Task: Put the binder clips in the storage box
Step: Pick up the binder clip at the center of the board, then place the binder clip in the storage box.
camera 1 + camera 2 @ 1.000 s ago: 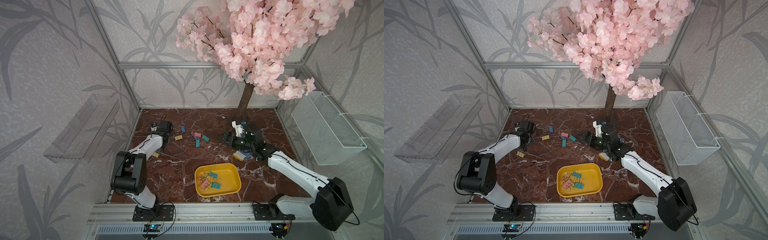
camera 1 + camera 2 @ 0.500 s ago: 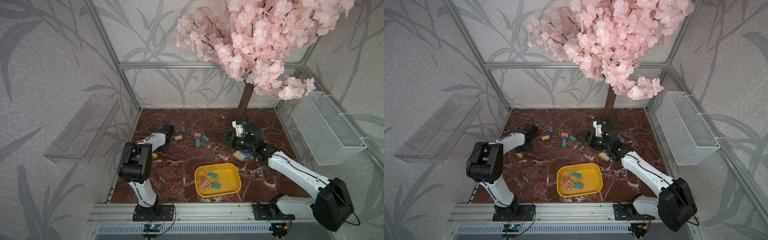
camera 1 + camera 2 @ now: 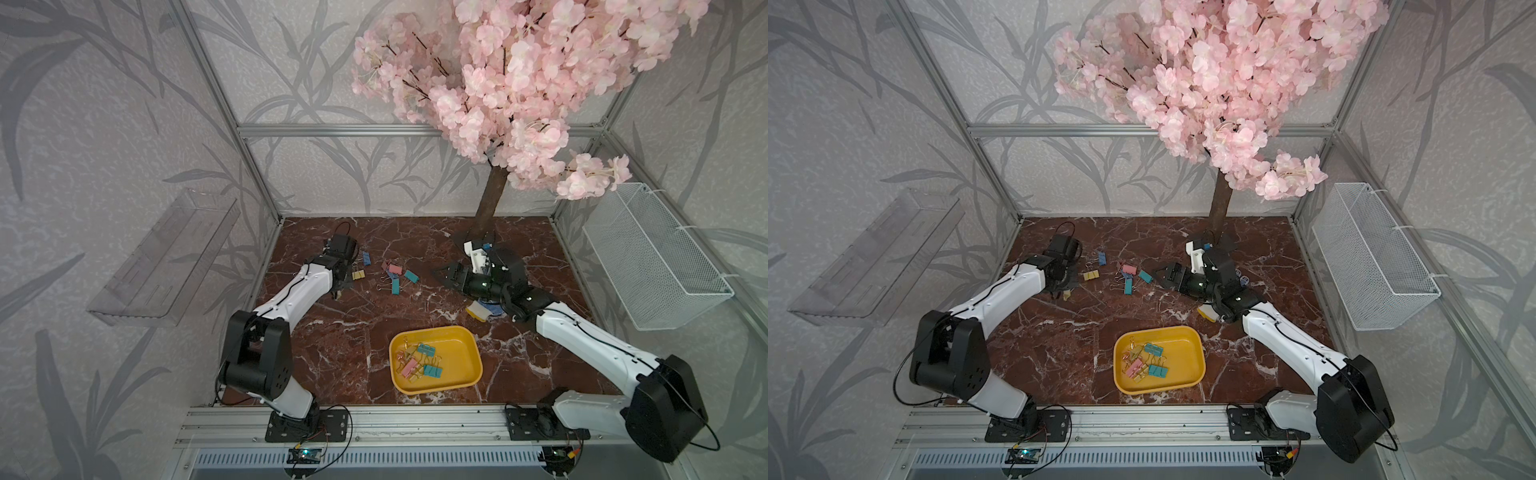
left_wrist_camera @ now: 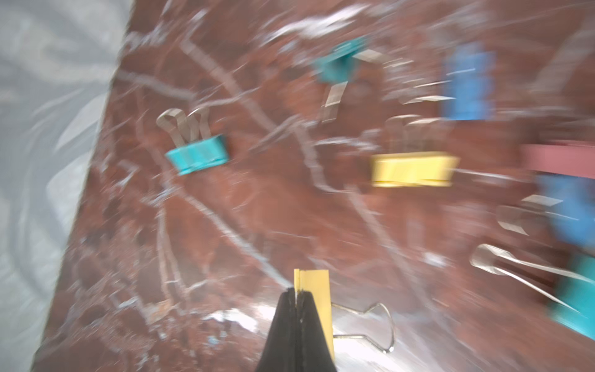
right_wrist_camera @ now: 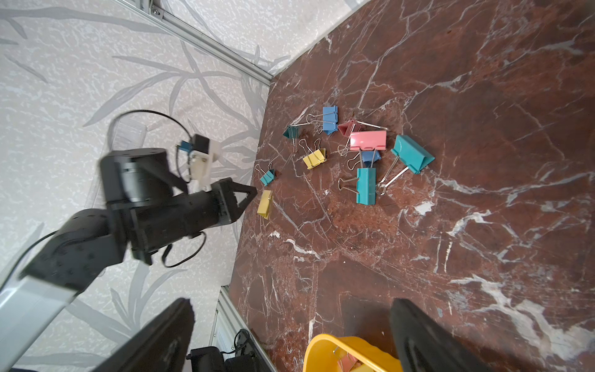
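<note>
Judged task partly done. Noted several binder clips (image 3: 419, 361) inside storage box (image 3: 465, 353), front-ctr of counter (image 3: 332, 332); approx. nine loose clips (image 5: 365, 185) left at rear-L. Found L pincer (image 4: 297, 296) clamped on yellow clip (image 4: 318, 286), R pincer (image 5: 291, 310) spread open, empty.

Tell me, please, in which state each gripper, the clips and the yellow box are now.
left gripper, shut on the yellow binder clip.
yellow binder clip, pinched at its edge.
right gripper, open, holding nothing.
loose binder clips, lying on the table, outside the box.
storage box, upright on the table, partly filled.
stored binder clips, heaped inside the storage box.
</note>
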Robot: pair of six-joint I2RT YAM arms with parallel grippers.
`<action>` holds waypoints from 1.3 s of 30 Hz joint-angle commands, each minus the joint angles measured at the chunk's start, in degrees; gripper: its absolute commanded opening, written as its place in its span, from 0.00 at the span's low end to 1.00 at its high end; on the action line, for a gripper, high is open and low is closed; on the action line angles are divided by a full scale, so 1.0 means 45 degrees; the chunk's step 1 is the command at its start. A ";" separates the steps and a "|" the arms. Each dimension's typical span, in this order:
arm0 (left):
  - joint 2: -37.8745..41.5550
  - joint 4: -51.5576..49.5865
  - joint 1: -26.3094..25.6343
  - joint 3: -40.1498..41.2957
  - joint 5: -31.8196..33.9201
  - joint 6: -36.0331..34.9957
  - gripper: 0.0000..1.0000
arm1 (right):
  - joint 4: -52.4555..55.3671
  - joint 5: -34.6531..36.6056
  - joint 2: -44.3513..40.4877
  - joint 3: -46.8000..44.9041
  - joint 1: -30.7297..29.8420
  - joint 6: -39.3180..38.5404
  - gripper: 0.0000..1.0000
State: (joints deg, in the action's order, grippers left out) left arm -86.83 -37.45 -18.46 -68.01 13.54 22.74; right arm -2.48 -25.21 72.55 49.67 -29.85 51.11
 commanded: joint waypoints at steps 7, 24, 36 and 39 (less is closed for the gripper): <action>0.3131 0.1972 -0.5683 0.0309 -0.4143 -0.1739 0.00 | -0.1963 -0.0753 0.0380 -0.0408 0.1159 0.1142 0.99; 0.1872 0.3030 -1.0058 0.3966 -0.2316 -0.3516 0.00 | -0.2056 -0.0981 0.0079 -0.0882 0.2079 0.1613 0.99; 0.1620 0.4272 -1.0057 0.5043 -0.2508 -0.3437 0.21 | -0.1804 -0.0911 -0.0129 -0.0918 0.2079 0.1420 0.99; 0.1794 0.4276 -1.0058 0.4886 -0.2479 -0.3340 0.24 | -0.1783 -0.0953 -0.0127 -0.0882 0.2068 0.1432 0.99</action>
State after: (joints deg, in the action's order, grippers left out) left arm -79.61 -19.22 -63.48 -45.21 1.87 7.57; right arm -10.63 -29.04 73.28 45.84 -20.69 58.43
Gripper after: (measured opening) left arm 0.242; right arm 0.990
